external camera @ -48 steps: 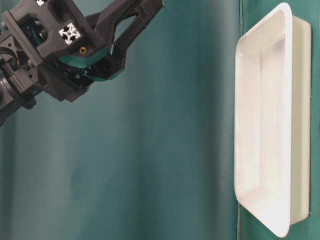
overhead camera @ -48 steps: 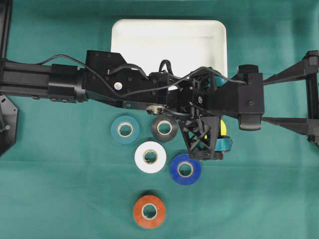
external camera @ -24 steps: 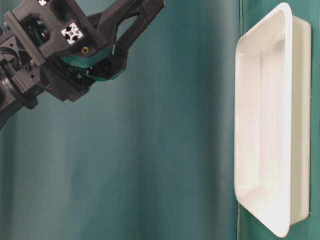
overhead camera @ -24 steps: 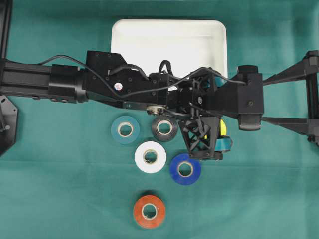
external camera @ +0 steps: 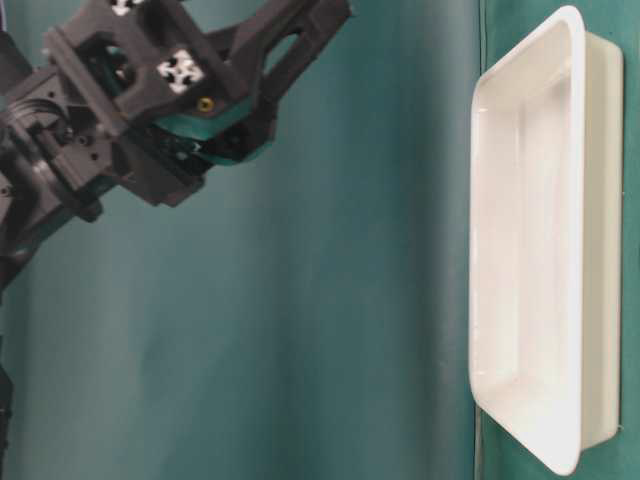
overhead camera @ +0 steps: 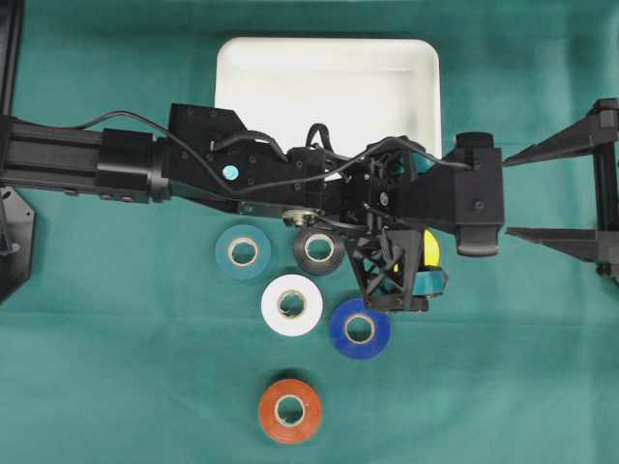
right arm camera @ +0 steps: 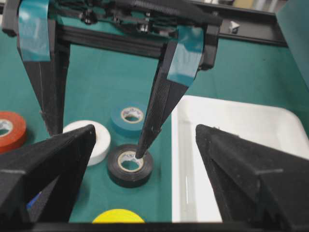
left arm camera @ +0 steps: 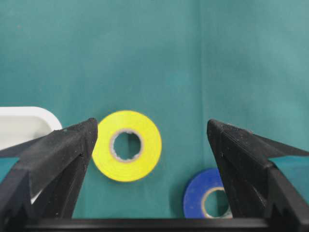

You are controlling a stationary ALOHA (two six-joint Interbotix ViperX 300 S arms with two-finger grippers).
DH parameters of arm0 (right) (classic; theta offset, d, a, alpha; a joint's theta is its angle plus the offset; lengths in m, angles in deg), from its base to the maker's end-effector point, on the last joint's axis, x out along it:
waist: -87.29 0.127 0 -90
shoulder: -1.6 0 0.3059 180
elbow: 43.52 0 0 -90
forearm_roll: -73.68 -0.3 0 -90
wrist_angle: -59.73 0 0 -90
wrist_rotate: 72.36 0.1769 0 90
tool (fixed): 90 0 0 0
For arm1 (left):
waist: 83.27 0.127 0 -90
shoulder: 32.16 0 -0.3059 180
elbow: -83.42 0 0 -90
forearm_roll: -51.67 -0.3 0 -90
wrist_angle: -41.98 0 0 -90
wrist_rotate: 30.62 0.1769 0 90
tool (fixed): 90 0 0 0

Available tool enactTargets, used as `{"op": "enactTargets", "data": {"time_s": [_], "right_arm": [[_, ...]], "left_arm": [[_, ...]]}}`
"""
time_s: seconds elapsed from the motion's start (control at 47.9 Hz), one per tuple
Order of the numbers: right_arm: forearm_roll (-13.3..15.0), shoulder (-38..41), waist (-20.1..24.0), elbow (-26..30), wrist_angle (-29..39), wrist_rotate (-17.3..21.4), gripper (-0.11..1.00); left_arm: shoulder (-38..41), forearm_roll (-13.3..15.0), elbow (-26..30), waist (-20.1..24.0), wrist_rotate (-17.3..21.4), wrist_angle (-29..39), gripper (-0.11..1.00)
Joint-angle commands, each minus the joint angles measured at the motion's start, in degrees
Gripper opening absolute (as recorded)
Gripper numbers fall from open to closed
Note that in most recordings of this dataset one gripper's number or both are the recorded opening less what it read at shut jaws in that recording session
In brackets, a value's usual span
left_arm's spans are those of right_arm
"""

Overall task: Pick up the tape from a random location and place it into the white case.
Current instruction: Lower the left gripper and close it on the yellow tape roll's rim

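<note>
Left wrist view: left claw jaws spread wide, the flat yellow tape roll lying on the green-covered bench between them, untouched. Shallow white rectangular plastic case sits just beyond that claw; right claw also spread, holding nothing.

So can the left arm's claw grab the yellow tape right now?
Probably yes. The left gripper hangs open above the yellow tape, which lies flat on the green cloth between the fingers, nearer one, with nothing on top. The blue tape and white case sit just beside it.
</note>
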Motion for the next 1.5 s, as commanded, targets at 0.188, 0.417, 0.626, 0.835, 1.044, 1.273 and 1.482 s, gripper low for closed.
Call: {"op": "enactTargets", "data": {"time_s": [0.188,0.417,0.626,0.835,1.044,1.273,1.482], "right_arm": [[0.18,0.26,-0.09,1.49,-0.26,0.09,0.92],[0.09,0.79,-0.09,1.32,-0.26,0.00,0.92],[0.18,1.23,0.00,1.23,-0.26,0.00,0.92],[0.09,1.32,-0.09,1.23,-0.26,0.00,0.92],[0.09,1.32,-0.09,1.23,-0.26,0.00,0.92],[0.09,1.41,-0.09,1.14,-0.26,0.00,0.92],[0.09,1.67,-0.09,1.14,-0.26,0.00,0.92]], "left_arm": [[-0.97,-0.09,-1.85,0.26,-0.09,-4.39,1.00],[1.05,-0.09,-2.64,0.26,-0.18,-5.19,1.00],[3.34,-0.09,-2.81,0.35,-0.18,-6.06,1.00],[5.54,-0.09,-3.34,0.35,-0.97,-7.21,1.00],[8.61,-0.09,-4.31,0.35,-3.60,-8.70,1.00],[10.37,-0.09,-5.54,0.35,-3.87,-11.69,1.00],[11.95,-0.09,-6.15,0.35,-3.87,-12.30,1.00]]}}
